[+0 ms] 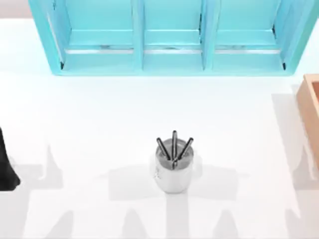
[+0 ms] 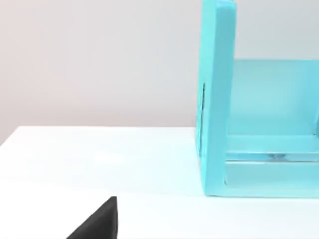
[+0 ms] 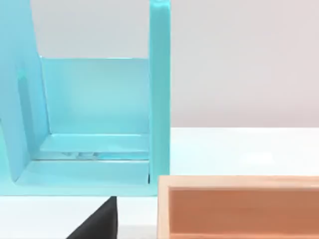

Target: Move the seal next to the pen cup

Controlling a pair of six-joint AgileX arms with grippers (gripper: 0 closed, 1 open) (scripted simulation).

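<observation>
The pen cup (image 1: 173,172), a shiny silver-grey metal cylinder, stands upright on the white table (image 1: 89,114), well apart from our left arm (image 1: 6,164) and off to that arm's right side in the top view. Three dark grey pens (image 1: 174,147) stick out of the cup's mouth, fanned apart at their tips. Our left arm is a dark shape at the table's left edge, roughly level with the cup. From the left wrist camera, a dark wedge of our left gripper (image 2: 99,224) juts in low over the bare tabletop, and we cannot tell whether this gripper is open or closed. Ahead of it, across open table, stands a turquoise shelf unit (image 2: 217,99), with its end wall upright and one open compartment beyond that wall. The top view has this shelf unit (image 1: 172,37) along the far side of the table, split into three compartments and well beyond the cup. From the right wrist camera, a similar dark wedge of our right gripper (image 3: 99,224) sits low, and here too we cannot tell its state. Just ahead of it lies a light wooden box (image 3: 239,206), close to the shelf unit's (image 3: 94,124) end wall. In the top view the box (image 1: 311,114) lies at the table's right edge.
</observation>
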